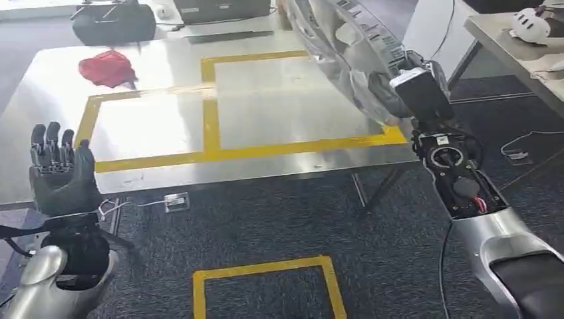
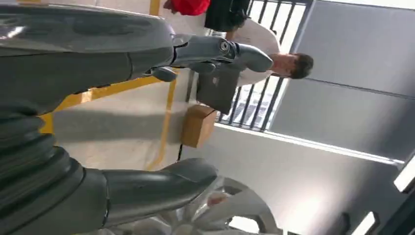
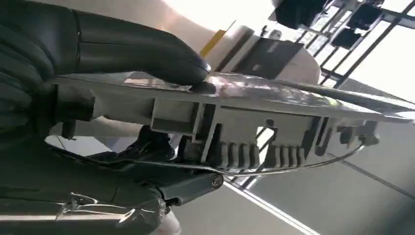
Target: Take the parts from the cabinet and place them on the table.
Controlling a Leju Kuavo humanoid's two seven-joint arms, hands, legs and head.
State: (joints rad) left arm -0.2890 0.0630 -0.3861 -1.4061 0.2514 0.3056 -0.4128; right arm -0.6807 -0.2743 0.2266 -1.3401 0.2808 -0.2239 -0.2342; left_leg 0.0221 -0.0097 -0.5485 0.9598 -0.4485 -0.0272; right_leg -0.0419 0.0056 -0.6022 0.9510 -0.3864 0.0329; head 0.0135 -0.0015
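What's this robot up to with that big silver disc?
The robot's right hand grips a silver wheel cover by its rim, holding it tilted above the far right part of the metal table marked with yellow tape. Its left hand is raised near the table's front left corner, fingers apart, holding nothing.

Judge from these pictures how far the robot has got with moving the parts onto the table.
Done: a silver wheel cover is out of the cabinet and gripped by the right hand. In hand: it is held tilted above the table, over the yellow-taped squares, not yet set down. The left hand is open and holds nothing. Left: lowering and releasing the cover. No cabinet is in view, so remaining parts cannot be judged.
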